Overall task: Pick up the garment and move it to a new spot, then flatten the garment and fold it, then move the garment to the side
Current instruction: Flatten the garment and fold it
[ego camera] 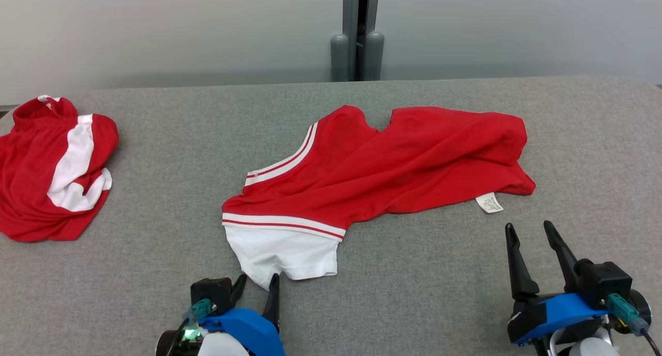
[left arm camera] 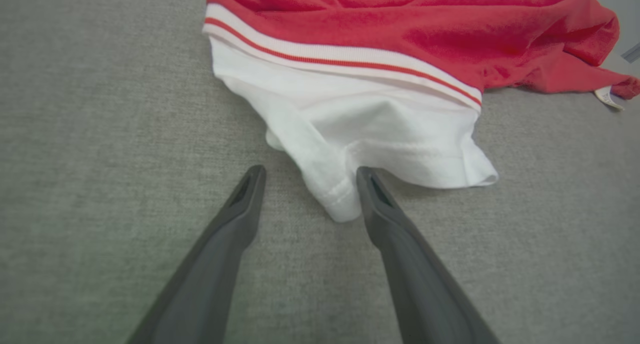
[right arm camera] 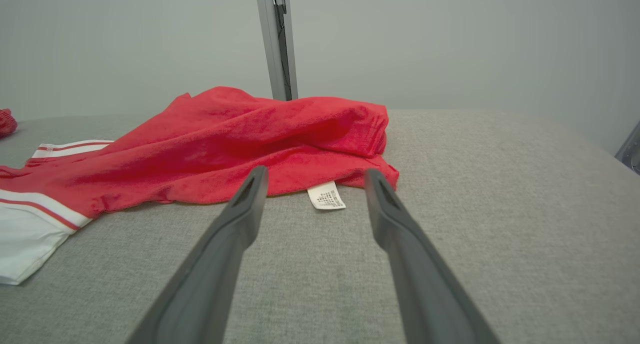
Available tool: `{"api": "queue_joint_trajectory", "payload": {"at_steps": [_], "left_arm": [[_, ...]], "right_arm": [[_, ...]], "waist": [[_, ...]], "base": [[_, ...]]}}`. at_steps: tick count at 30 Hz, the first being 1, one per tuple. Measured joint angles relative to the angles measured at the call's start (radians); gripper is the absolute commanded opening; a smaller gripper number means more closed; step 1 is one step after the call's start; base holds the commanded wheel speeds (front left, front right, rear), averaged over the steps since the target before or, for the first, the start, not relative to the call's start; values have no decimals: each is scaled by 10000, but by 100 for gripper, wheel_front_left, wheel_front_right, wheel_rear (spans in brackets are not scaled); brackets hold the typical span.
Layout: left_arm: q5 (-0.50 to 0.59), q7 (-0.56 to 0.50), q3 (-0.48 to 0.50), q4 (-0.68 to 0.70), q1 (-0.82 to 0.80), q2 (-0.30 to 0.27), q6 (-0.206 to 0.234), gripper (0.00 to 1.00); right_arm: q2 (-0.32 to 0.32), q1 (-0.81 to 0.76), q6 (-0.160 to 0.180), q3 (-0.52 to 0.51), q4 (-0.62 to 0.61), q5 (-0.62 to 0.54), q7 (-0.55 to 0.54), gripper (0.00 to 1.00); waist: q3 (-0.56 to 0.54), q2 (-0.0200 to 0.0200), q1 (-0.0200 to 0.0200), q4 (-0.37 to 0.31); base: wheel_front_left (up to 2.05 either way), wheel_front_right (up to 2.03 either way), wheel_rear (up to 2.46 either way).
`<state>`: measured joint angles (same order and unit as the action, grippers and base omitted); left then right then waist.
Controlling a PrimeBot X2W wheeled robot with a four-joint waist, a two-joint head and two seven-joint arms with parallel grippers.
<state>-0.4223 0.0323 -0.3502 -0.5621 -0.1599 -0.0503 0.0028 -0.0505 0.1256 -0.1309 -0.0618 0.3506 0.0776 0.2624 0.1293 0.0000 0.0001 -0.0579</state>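
our left gripper sits spread around the red shirt's white sleeve, right gripper spread too, label just ahead

You are looking across a wide work surface covered in grey woven fabric, its far corners rounded. Behind it stands a plain pale grey wall, split by a grey upright post with two rounded grey cylinders at its foot. Your light is soft and even, with a faint shadow along the wall's base.
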Motion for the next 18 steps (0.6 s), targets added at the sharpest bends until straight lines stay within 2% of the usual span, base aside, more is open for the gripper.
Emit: {"api": "queue_joint_trajectory", "payload": {"at_steps": [1,2,3,4,5,6,18], "left_arm": [[-10,0,-88,-98,-71,-2,8,100],[-113,4,-151,-132,-129,-2,8,76],[-282,50,-192,-150,-167,0,4,46],[-397,127,-236,-155,-193,0,4,27],[-456,224,-272,-159,-223,0,4,2],[-460,351,-282,-151,-260,0,8,0],[-516,1593,82,702,-754,-205,61,0]], "right_arm": [[2,5,0,-31,15,-12,0,100],[4,30,0,-79,33,-31,0,100],[4,68,0,-150,56,-67,-2,100],[2,120,0,-253,102,-104,0,100],[4,172,0,-412,155,-222,0,100],[4,248,0,-573,238,-359,-40,100],[-65,2616,2,-3653,2034,-2096,-2056,100]], "waist": [[14,0,0,-7],[27,0,0,-7],[42,0,0,3],[60,0,0,28],[79,0,0,66],[106,0,0,111],[653,0,0,923]], "base": [[0,0,0],[0,0,0],[0,0,0],[0,0,0],[0,0,0],[0,0,0],[0,0,0]]}}
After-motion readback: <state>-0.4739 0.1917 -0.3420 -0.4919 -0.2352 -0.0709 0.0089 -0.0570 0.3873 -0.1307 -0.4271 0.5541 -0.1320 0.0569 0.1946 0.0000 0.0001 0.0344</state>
